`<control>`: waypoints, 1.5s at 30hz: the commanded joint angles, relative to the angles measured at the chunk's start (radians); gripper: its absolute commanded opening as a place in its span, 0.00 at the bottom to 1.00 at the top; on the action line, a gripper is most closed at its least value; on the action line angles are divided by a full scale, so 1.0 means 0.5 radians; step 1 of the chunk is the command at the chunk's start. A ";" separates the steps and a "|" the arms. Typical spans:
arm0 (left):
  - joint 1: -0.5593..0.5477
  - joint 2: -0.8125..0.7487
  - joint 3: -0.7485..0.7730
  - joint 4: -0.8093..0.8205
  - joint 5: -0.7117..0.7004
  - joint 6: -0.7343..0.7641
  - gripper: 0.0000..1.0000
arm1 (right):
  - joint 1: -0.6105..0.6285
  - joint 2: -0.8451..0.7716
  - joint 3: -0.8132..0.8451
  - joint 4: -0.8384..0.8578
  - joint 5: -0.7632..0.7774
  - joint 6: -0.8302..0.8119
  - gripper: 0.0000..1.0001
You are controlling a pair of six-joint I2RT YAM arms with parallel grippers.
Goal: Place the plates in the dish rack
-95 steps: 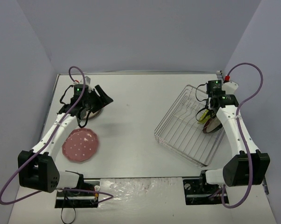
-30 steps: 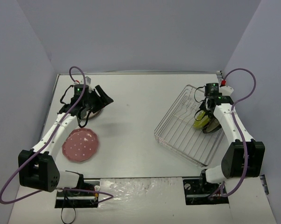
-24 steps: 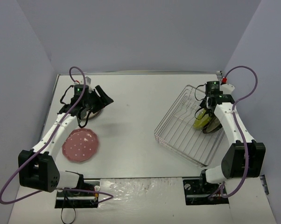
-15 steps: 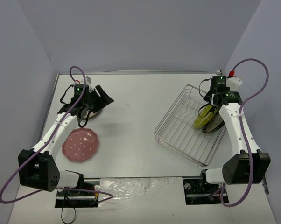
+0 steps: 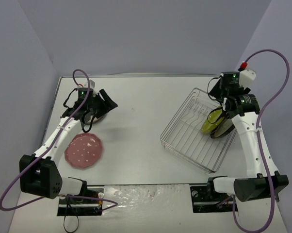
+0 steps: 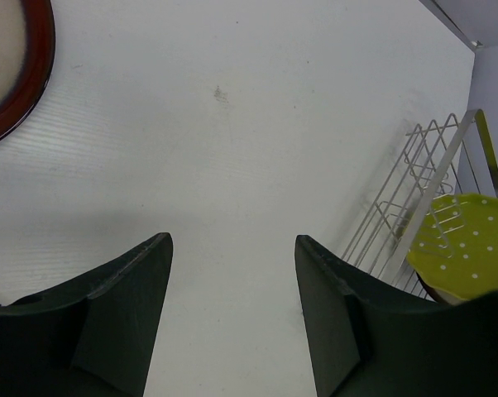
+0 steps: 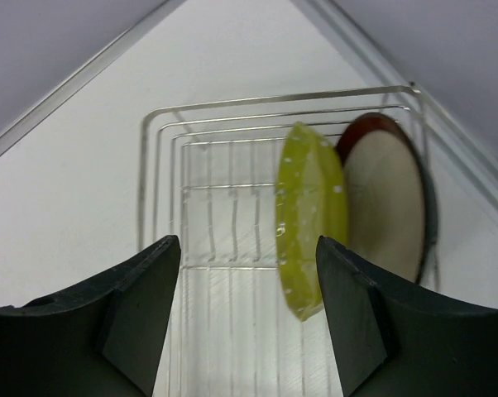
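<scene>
The silver wire dish rack [image 5: 185, 137] sits at the right of the table. In it a yellow-green dotted plate [image 5: 209, 123] stands on edge, leaning against a dark-red-rimmed plate [image 5: 224, 128] behind it. My right gripper [image 5: 217, 91] hangs open above the rack's far side, touching neither plate; in the right wrist view the yellow-green plate [image 7: 311, 219] and the red-rimmed plate [image 7: 390, 203] lie beyond my right gripper [image 7: 247, 240]. At the left, a pink dotted plate [image 5: 84, 151] lies flat. My left gripper [image 5: 107, 100] hovers open over another red-rimmed plate [image 5: 99, 115], which shows as a rim [image 6: 35, 74] in the left wrist view.
Grey walls enclose the white table on three sides. The arm bases and cables sit along the near edge. In the left wrist view, the left gripper [image 6: 232, 241] has bare table beneath it, with the rack [image 6: 447, 164] and the yellow-green plate [image 6: 472, 240] far right.
My right gripper has let go of the yellow-green plate, opened wider and risen away from the rack. The plate now stands on its own. The left arm has not moved.
</scene>
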 commanded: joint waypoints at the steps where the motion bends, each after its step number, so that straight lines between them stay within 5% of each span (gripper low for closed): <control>1: -0.014 -0.043 0.230 -0.188 -0.318 0.045 0.57 | 0.333 0.103 0.211 0.060 -0.014 -0.006 0.64; 16: 0.237 0.223 0.585 -0.624 -1.003 -0.067 0.63 | 0.918 0.778 0.539 0.478 -0.449 -0.137 0.66; 28: 0.748 0.557 0.549 -0.550 -0.725 -0.011 0.65 | 0.947 0.940 0.510 0.726 -0.742 -0.184 0.67; 45: 0.941 1.048 0.409 -0.130 -0.366 -0.032 0.64 | 0.947 1.106 0.430 0.899 -0.904 -0.176 0.67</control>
